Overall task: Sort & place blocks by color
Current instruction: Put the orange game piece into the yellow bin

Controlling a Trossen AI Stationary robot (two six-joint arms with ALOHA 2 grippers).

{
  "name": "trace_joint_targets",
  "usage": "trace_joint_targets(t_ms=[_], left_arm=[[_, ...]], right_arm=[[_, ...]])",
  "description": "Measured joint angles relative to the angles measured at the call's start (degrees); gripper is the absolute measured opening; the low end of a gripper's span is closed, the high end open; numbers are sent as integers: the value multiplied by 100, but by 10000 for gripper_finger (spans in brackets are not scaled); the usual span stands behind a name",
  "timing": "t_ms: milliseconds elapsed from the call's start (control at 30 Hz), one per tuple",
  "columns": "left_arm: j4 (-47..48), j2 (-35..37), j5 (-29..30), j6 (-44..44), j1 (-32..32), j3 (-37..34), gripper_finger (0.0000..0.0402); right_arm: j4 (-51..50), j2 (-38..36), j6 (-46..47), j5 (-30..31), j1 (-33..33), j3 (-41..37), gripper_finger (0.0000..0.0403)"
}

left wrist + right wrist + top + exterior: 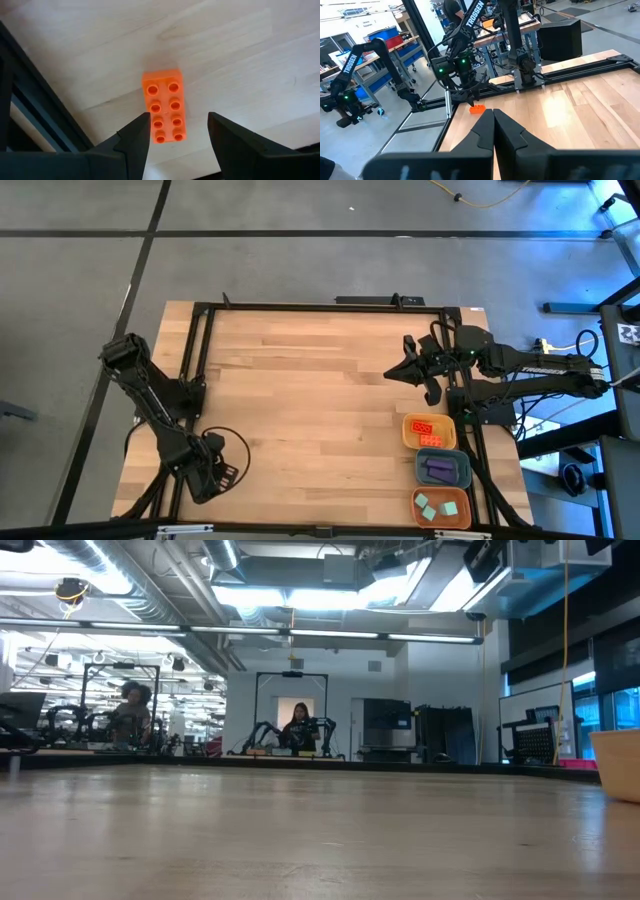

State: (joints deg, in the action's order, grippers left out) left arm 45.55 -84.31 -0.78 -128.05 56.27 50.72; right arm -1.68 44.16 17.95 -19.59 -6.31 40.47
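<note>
- Left gripper (177, 131) hangs over the orange block (165, 106), fingers spread either side, not touching it.
- That block lies flat on the table (300, 390), near its left front corner.
- Right gripper (493, 119), fingers pressed together, waits behind the trays (443, 469), which hold sorted blocks.

Both arms on my rig read matte black, built of chunky jointed segments. Left arm (160, 405): a boxy housing at its far joint, a thin black cable (235, 442) looping out beside the wrist. Seen from my right wrist camera it carries white "TROSSEN" lettering (473, 14) along the link and small green lights (461, 63) glowing on the wrist housing. Right arm (530, 365): same white lettering on the forearm, black cables bunched near its base. Left fingers (132, 145) are dark, wedge-shaped, smooth-faced plastic. Right fingers (482, 132) look alike, tapering to points.
</note>
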Motion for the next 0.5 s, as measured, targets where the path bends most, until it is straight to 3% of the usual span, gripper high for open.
trace_joint_targets(t_ms=[500], left_arm=[[22, 0, -355, -126, 0, 0, 190]], right_arm=[[8, 0, -51, -2, -1, 0, 0]])
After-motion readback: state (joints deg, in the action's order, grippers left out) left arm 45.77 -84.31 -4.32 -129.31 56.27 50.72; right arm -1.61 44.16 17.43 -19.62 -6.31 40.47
